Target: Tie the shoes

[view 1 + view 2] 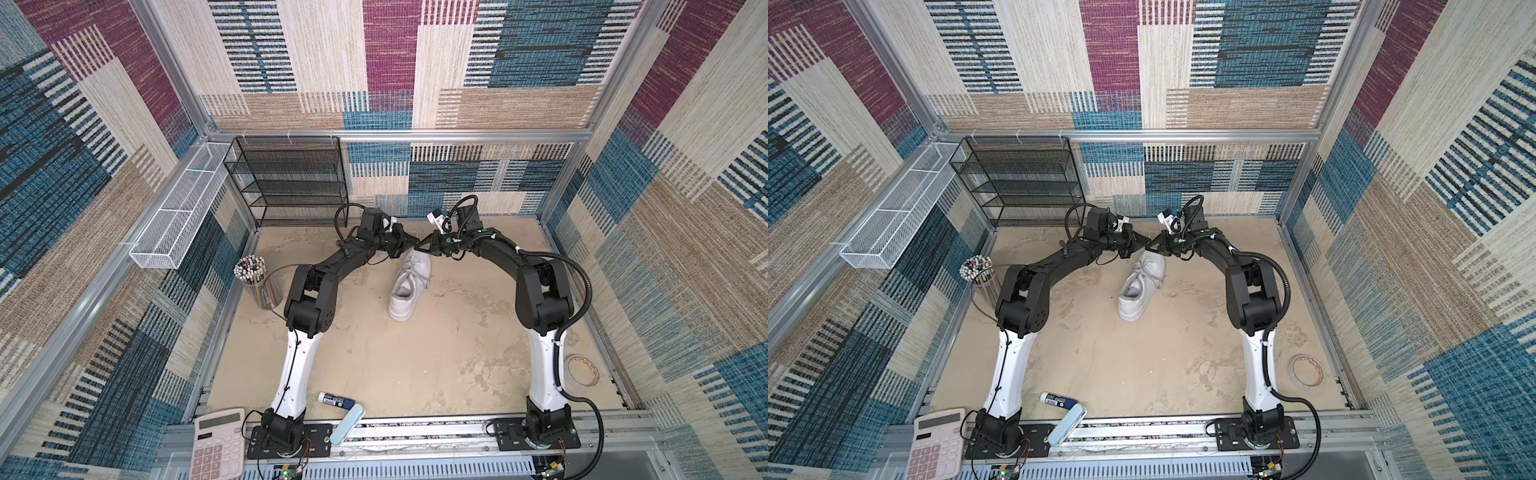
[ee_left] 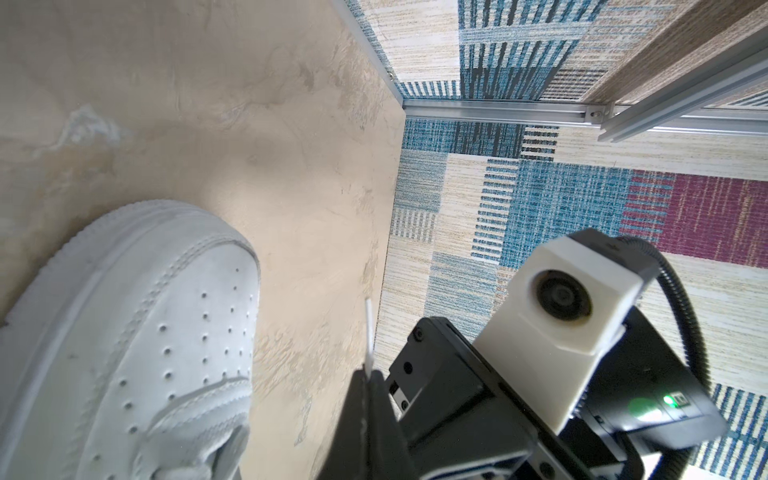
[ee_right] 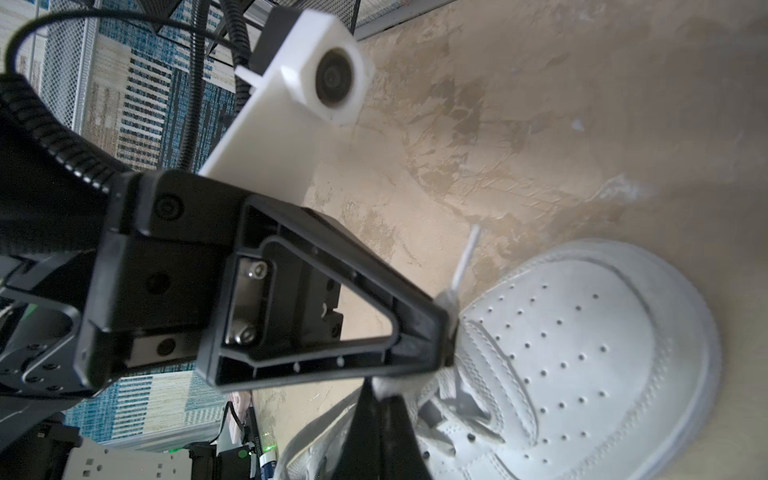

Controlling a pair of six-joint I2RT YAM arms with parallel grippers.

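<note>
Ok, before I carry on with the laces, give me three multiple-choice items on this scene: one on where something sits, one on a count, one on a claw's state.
1. Where on the table is the tape roll?
A. far left corner
B. right side, beside the right arm
C. near left corner

2. How many sneakers are on the table?
A. one
B. two
C. three

3. What state is the left claw in?
A. wide open
B. shut on a lace end
C. shut and empty

Key:
1 B, both top views show the roll lying flat by the right arm's white link.
2 A, only one white sneaker shows in any view.
3 B, the left wrist view shows the lace tip poking out of the closed claw.
</note>
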